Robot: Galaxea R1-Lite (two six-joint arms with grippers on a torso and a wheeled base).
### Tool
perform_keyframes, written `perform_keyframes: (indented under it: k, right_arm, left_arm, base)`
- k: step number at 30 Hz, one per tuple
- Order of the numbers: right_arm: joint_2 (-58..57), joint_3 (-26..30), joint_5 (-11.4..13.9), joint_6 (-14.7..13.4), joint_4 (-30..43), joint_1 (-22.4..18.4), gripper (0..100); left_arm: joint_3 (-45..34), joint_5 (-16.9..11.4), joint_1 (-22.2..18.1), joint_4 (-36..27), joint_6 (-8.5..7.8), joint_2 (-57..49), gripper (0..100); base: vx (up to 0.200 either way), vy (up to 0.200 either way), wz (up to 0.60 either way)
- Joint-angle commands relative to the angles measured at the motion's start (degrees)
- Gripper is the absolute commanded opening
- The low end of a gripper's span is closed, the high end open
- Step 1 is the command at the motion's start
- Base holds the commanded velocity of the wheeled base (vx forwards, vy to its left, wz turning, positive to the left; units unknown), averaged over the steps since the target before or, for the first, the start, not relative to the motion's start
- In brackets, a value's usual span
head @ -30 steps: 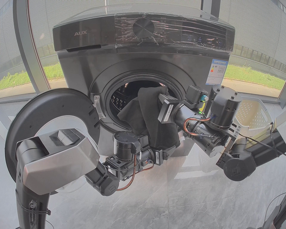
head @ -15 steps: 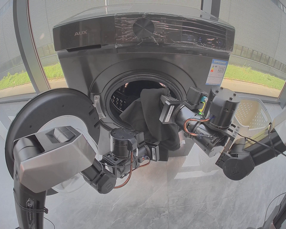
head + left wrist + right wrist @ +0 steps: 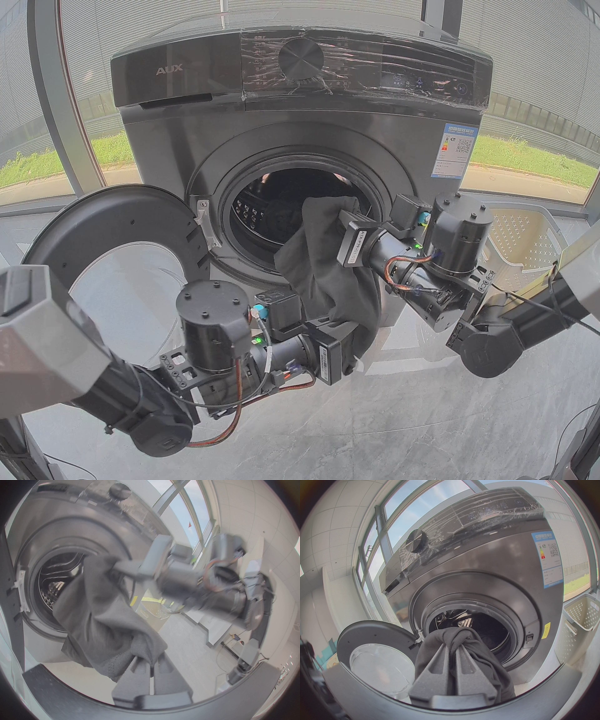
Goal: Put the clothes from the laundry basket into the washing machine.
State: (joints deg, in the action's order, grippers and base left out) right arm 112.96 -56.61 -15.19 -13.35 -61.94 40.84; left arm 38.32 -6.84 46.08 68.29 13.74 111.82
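Note:
A dark grey garment (image 3: 325,269) hangs in front of the washing machine's open drum (image 3: 269,209), its top at the rim of the opening. My right gripper (image 3: 336,214) is shut on the garment's upper fold; in the right wrist view its fingers (image 3: 439,667) pinch the bunched cloth (image 3: 487,664). Lower down, my left gripper (image 3: 357,340) is shut on the garment's bottom corner (image 3: 147,648), well above the floor. The left wrist view has the cloth (image 3: 93,617) stretched between both grippers. The pale laundry basket (image 3: 528,240) stands right of the machine.
The round machine door (image 3: 119,231) is swung open to the left, beside my left arm. The machine's front panel (image 3: 300,69) rises above the drum. Grey tiled floor (image 3: 406,412) lies in front. Windows stand behind the machine.
My left arm has drawn back and up toward the camera, now holding the garment's lower corner. The right gripper and the garment's top have sunk slightly, toward the lower right of the opening.

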Motion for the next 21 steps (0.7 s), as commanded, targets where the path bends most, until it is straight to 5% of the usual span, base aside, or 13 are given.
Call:
perform_keyframes:
  k: [1,6,7,21]
  right_arm:
    - [1.7,1.5,0.9,-0.3,-1.3,-0.1,0]
    - [1.5,3.4,1.9,-0.3,-2.4,0.2,0]
    - [1.5,3.4,2.0,-0.3,-2.4,0.2,100]
    - [-3.0,15.2,4.0,0.6,-1.3,-2.5,100]
  left_arm:
    - [-3.0,-0.3,1.5,0.4,0.15,-7.1,0]
    - [-3.0,-0.2,1.0,0.5,0.24,-7.5,0]
    - [-3.0,-0.2,1.0,0.5,0.24,-7.5,0]
    - [6.0,2.0,-6.1,0.4,0.06,-5.6,0]
  base:
    - [0.000,0.000,0.00]
    - [0.000,0.000,0.00]
    - [0.000,0.000,0.00]
    - [0.000,0.000,0.00]
